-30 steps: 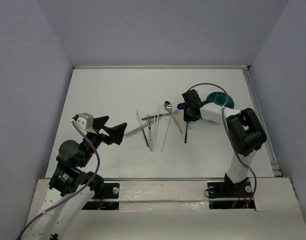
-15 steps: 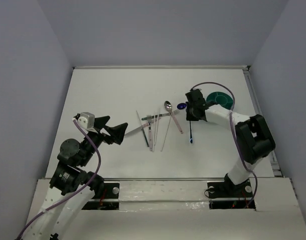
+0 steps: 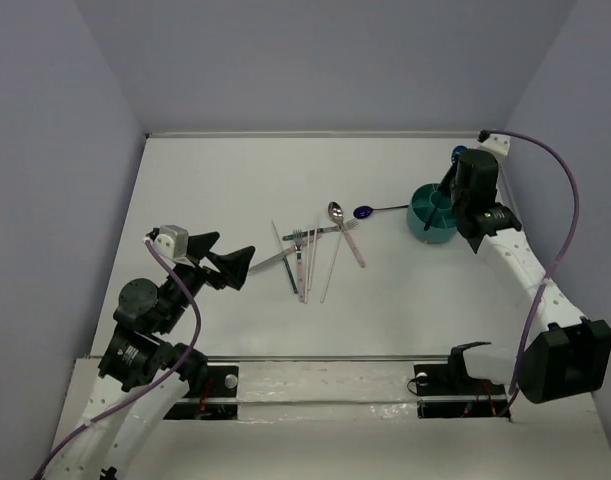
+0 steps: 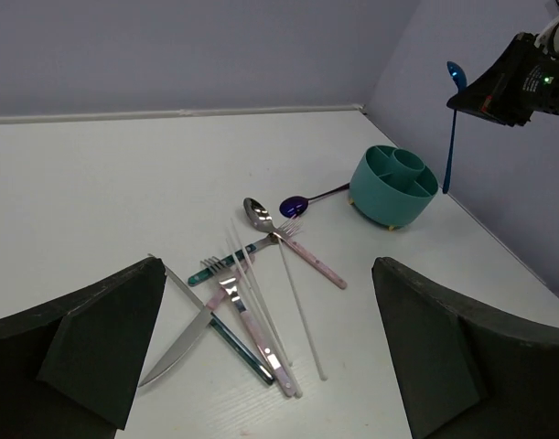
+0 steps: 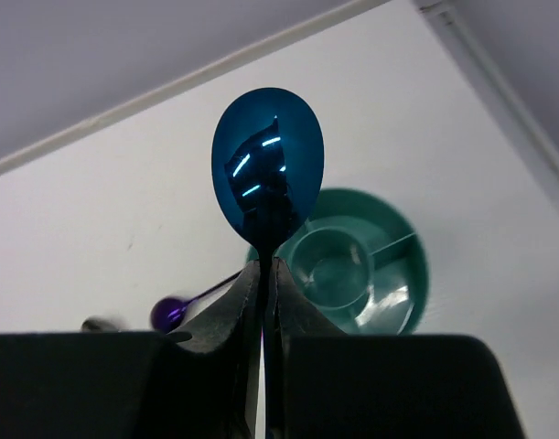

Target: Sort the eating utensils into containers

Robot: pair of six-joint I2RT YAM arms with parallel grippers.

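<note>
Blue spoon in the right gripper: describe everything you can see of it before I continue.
The glossy dark blue spoon, metal by its look, has an oval bowl and a thin handle. It hangs upright in the air, bowl up, pinched below the bowl by the shut right gripper, close to the round teal divided cup. Whether its tip touches the cup is unclear.

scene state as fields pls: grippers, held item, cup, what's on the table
right gripper: shut on blue spoon, bowl up, handle down by the cup
left gripper: open, empty, near the pile
cup: upright, divided inside, nothing seen resting in it
second spoon: flat on table beside cup
pile: long pieces crossed over each other, mid-table
</note>
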